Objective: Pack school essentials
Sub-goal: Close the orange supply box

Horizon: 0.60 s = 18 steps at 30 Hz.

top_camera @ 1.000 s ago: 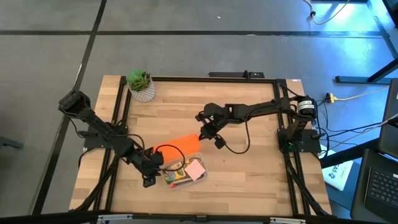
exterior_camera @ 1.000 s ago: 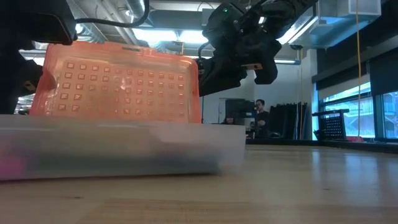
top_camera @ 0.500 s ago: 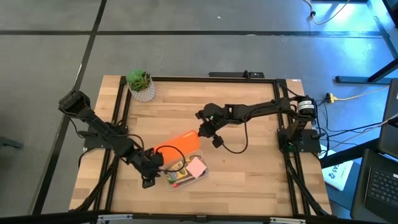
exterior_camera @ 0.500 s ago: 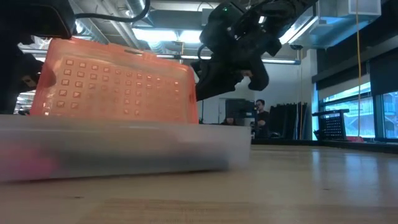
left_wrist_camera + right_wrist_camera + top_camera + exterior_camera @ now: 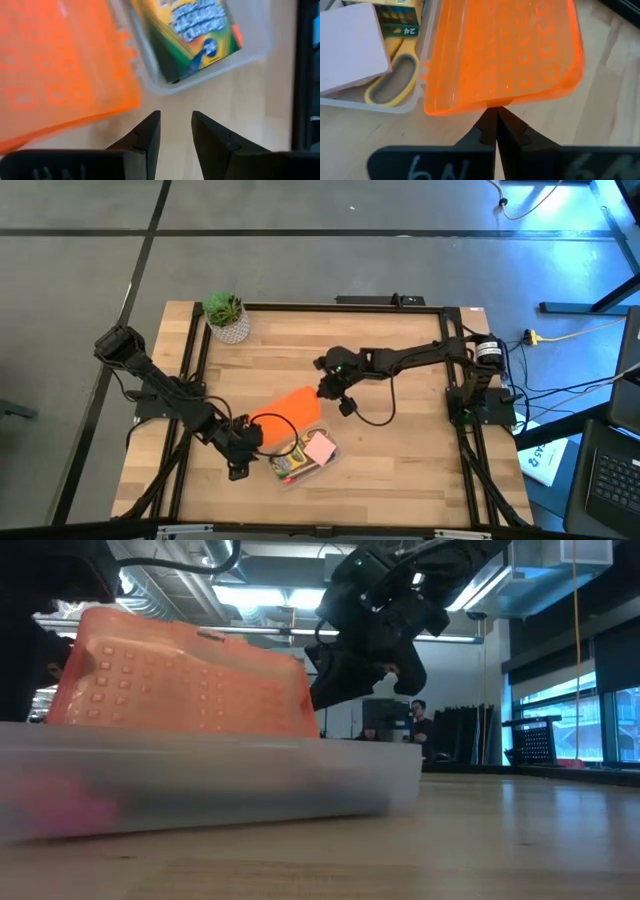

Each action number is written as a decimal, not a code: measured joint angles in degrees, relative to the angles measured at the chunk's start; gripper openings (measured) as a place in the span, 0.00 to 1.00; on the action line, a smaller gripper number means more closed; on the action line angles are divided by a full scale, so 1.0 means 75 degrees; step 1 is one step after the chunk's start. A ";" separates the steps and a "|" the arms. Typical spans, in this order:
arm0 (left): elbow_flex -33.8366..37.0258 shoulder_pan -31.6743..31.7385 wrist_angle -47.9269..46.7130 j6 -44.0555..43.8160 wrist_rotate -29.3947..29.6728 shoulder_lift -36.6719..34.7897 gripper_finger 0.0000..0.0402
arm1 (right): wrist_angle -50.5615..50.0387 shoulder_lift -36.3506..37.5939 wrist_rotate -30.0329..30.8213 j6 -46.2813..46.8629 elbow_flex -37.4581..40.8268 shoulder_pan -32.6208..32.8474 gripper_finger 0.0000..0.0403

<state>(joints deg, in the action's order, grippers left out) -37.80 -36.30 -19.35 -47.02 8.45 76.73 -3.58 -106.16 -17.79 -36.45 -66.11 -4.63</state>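
A clear case point(image 5: 297, 470) lies near the table's front, and its orange perforated lid point(image 5: 292, 408) stands raised on the far-left side. Inside lie a pink note pad point(image 5: 350, 45), yellow-handled scissors point(image 5: 395, 82) and a green-and-yellow crayon box point(image 5: 192, 30). My right gripper point(image 5: 495, 111) is shut at the lid's right end. My left gripper point(image 5: 175, 117) hovers over bare wood by the case's left end. It is slightly open, with nothing between its fingers. My right gripper sets its shut fingertips point(image 5: 489, 120) against the orange lid's short right end. It comes slanting down from the table's right side. The lid stays hinged to the case along one long edge and stands tilted over the table.
A green potted plant point(image 5: 227, 315) stands at the far left corner. Black frame rails run along the table's left edge point(image 5: 190, 380) and right edge point(image 5: 455, 380). Bare wood lies to the right of the case. A person point(image 5: 418, 725) stands far off in the room.
My right gripper has turned a little at the lid's edge. The orange lid has tipped, and in the low view its right end sits lower than before. The clear case has slid a short way, its right corner moving toward the table's right side.
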 joint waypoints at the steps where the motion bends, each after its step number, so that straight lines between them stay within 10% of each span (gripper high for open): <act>1: -0.0003 -0.0006 -0.0118 0.0003 0.0022 0.0011 0.26 | 0.0035 -0.0034 -0.0009 -0.0002 0.0000 0.0001 0.02; 18: 0.0015 -0.0009 -0.1349 0.0118 0.0734 0.0016 0.26 | 0.0001 -0.0039 -0.1105 -0.0005 -0.0035 0.0036 0.02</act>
<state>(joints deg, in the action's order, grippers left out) -37.69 -36.36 -29.46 -46.14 13.96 76.85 -3.57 -106.45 -26.08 -36.49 -66.37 -4.36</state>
